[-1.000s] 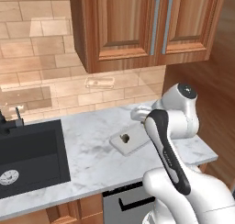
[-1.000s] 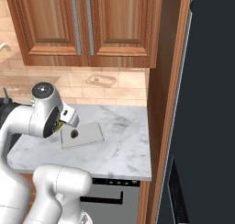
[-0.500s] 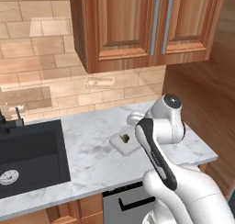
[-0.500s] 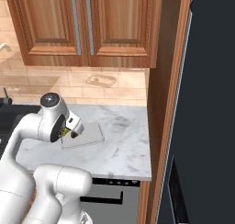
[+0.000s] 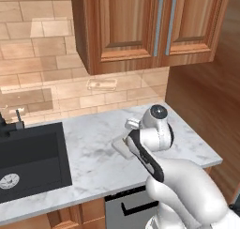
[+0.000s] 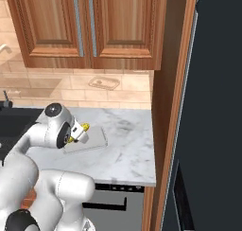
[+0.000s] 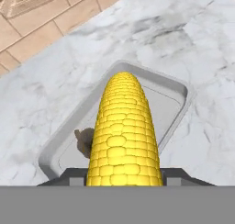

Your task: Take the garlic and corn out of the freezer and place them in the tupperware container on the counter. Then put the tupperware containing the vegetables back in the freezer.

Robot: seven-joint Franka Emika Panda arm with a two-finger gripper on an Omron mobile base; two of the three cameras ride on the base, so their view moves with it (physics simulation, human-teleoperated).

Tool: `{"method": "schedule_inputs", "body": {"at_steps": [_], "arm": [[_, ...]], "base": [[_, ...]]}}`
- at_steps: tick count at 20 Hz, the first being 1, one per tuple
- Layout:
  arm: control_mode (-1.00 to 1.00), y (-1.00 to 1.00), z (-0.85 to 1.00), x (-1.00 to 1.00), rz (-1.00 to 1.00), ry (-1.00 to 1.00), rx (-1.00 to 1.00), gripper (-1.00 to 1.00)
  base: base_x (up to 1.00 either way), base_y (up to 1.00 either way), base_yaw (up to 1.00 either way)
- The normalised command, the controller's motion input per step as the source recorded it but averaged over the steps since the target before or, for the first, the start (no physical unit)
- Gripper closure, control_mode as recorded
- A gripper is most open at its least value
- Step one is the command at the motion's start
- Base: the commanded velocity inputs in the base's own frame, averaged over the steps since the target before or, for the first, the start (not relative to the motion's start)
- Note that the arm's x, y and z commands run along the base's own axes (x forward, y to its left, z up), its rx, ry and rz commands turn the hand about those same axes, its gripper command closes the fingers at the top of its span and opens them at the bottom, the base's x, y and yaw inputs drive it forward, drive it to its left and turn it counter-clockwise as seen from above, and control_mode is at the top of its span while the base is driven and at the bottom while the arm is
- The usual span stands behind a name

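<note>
My gripper [image 7: 124,175] is shut on the corn [image 7: 123,133], a bright yellow cob that points away from the hand, just above the tupperware container [image 7: 183,87]. The garlic [image 7: 84,140], a small tan bulb, lies inside the clear tray, partly hidden behind the cob. In the right base view the gripper [image 6: 78,133] hangs over the tray's left end [image 6: 94,139], with yellow corn [image 6: 85,127] showing at the hand. The arm hides most of the tupperware [image 5: 120,146] in the left base view. The tray rests on the marbled counter [image 6: 127,145]. The dark freezer [image 6: 217,107] stands at the right.
A black sink [image 5: 28,157] is set into the counter to the left. Wooden wall cabinets [image 6: 85,26] hang overhead, and a wooden side panel [image 6: 165,107] separates the counter from the freezer. A grey appliance with a black panel [image 6: 113,201] sits under the counter.
The arm has swung left and down, bringing the held corn from above the counter to just over the tupperware container. The tray and garlic have stayed put.
</note>
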Motion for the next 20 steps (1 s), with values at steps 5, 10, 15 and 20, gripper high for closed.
{"method": "schedule_inputs", "body": {"at_steps": [5, 10, 15, 20], "arm": [[-1.00, 0.00, -0.25, 0.68, -0.07, 0.09, 0.00, 1.00], [-1.00, 0.00, -0.27, 0.17, -0.01, 0.04, 0.00, 1.00], [-1.00, -0.05, -0.34, 0.03, 0.00, 0.07, 0.01, 1.00], [-1.00, -0.03, -0.46, 0.00, 0.00, 0.04, 0.00, 1.00]], "base": [[0.00, 0.00, 0.00], [0.00, 0.00, 0.00], [0.00, 0.00, 0.00], [0.00, 0.00, 0.00]]}}
